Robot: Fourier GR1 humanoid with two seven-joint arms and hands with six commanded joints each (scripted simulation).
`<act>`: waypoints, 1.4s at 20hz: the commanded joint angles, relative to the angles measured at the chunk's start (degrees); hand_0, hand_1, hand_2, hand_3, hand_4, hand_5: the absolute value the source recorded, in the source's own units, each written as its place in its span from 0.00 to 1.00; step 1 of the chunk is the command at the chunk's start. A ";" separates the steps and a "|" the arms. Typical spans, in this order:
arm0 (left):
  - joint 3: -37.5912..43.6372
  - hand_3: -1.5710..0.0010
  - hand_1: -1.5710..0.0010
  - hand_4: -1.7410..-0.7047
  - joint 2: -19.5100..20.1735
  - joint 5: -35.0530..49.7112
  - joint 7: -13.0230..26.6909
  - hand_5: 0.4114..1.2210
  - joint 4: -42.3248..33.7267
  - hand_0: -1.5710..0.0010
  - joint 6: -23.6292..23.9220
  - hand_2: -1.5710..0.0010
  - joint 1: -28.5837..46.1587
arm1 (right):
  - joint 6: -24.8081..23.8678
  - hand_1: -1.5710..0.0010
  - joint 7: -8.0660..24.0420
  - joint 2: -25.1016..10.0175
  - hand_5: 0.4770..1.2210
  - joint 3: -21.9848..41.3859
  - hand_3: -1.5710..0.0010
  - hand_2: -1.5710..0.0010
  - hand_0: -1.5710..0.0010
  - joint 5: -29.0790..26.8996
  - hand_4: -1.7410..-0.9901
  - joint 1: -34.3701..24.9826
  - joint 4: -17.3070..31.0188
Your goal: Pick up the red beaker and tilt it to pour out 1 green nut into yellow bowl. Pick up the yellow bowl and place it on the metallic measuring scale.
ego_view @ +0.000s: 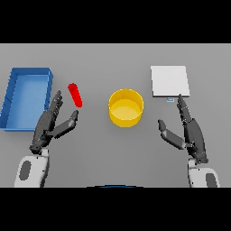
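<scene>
You see two arms that match each other. Your left hand [46, 125] is dark grey, almost charcoal, built of slim segmented fingers and a thicker thumb, with lighter grey shading along the finger edges. Your right hand [193, 133] has the same dark colour and the same jointed, blocky build. Behind each hand sits a white forearm casing with rounded corners. Each casing carries a dark grey oval inset on its upper face. Where hand meets forearm you see a short dark wrist section. No cables, screws or printed markings can be made out.
</scene>
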 commanded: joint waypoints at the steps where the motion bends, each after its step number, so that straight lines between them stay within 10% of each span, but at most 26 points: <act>1: -0.07 1.00 1.00 0.40 -0.64 -0.01 -0.45 0.37 1.50 1.00 0.06 1.00 -1.83 | -0.01 1.00 -0.08 -0.20 0.27 -0.30 1.00 1.00 1.00 -0.20 0.61 0.23 -0.20; 28: 8.01 0.95 0.95 0.31 -2.41 -0.82 -10.14 0.44 37.34 0.95 2.85 0.92 -27.78 | -0.71 1.00 2.59 -0.12 0.28 -1.90 1.00 1.00 1.00 -1.49 0.60 -2.14 0.31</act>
